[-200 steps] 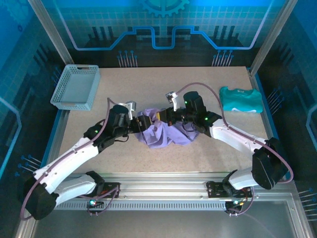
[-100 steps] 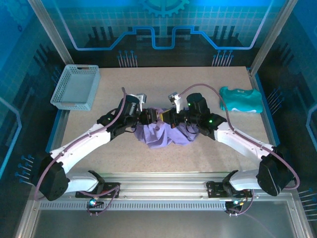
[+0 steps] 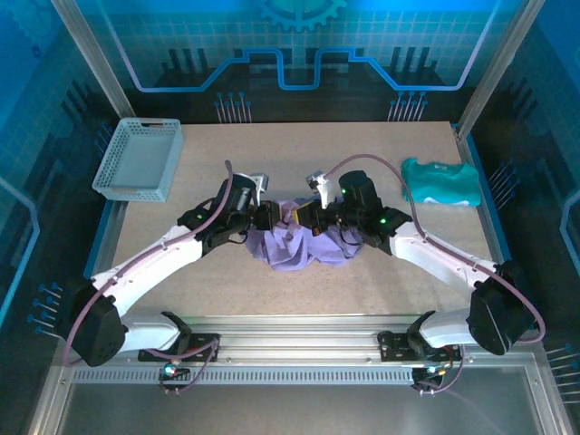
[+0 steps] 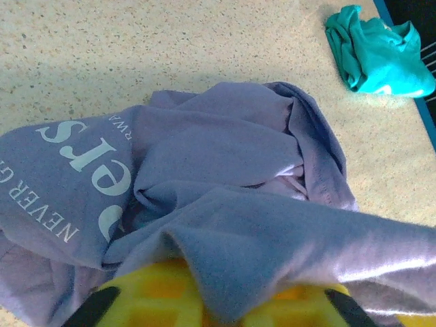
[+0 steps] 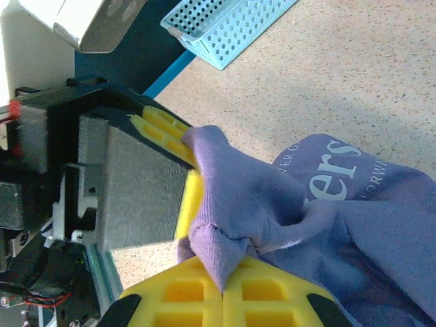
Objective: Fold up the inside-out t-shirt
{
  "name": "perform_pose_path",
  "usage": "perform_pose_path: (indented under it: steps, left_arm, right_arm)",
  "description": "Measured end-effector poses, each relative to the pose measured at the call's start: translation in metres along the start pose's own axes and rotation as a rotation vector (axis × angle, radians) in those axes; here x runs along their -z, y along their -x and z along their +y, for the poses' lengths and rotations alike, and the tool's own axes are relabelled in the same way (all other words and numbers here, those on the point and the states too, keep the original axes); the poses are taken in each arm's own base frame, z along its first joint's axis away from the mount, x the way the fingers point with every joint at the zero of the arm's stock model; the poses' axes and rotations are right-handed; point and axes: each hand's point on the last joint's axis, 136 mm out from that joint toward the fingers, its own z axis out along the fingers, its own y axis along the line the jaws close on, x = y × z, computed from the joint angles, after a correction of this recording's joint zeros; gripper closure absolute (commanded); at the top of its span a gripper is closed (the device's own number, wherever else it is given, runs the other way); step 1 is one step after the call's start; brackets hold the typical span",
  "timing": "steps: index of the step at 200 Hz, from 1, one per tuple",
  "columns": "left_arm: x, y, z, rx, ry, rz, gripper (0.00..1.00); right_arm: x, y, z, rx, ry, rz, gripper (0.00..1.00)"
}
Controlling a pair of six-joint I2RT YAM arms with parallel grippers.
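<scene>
Leaving inside-out t-shirt [image 3: 294, 246] bunched mid-table, well apart from teal garment [image 3: 441, 182] and basket [image 3: 138, 159]; pinching one raised ridge of it with left gripper [image 3: 275, 216] and right gripper [image 3: 305, 220] tip to tip, right finger pair clamped on cloth, left still closing, likely readying a pull apart for spreading flat

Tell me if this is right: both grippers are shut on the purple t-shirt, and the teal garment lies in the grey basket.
No: the teal garment lies on the table, far right, not in the grey basket; the top external view shows it. The right gripper is shut on the purple t-shirt; the left gripper is still closing on it.
</scene>
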Motion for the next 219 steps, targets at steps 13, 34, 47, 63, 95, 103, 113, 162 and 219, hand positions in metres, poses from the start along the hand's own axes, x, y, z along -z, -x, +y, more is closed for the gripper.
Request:
perform_pose_path:
  steps: [13,34,47,63,95,103,113,162,219]
  left_arm:
    - [0.001,0.0,0.0,-0.002,0.001,0.004,1.0]
    - [0.012,0.003,-0.009,0.017,-0.051,-0.003,1.0]
    - [0.027,0.011,-0.021,0.066,-0.146,-0.026,1.0]
    - [0.05,0.023,-0.03,0.153,-0.299,-0.074,1.0]
    - [0.067,0.021,-0.043,0.26,-0.477,-0.052,1.0]
    - [0.069,0.02,-0.048,0.263,-0.502,-0.04,1.0]
    - [0.072,0.019,-0.052,0.261,-0.526,-0.03,1.0]
    - [0.079,0.021,-0.057,0.279,-0.582,-0.019,0.97]
    - [0.06,0.01,-0.024,0.304,-0.374,0.016,0.58]
  right_arm:
    - [0.0,0.0,-0.003,0.014,-0.017,0.0,1.0]
    - [0.001,-0.006,-0.016,0.072,-0.09,0.021,1.0]
    - [0.002,-0.01,-0.026,0.118,-0.141,0.038,1.0]
    - [0.003,-0.01,-0.027,0.178,-0.156,0.042,0.99]
    - [0.013,0.003,-0.01,0.242,-0.124,-0.025,1.0]
    - [0.014,0.005,-0.007,0.239,-0.11,-0.036,1.0]
    - [0.014,0.006,-0.003,0.223,-0.079,-0.043,1.0]
    - [0.017,0.008,0.017,0.147,0.078,-0.052,1.0]
    - [0.017,0.011,0.033,0.09,0.155,-0.061,1.0]
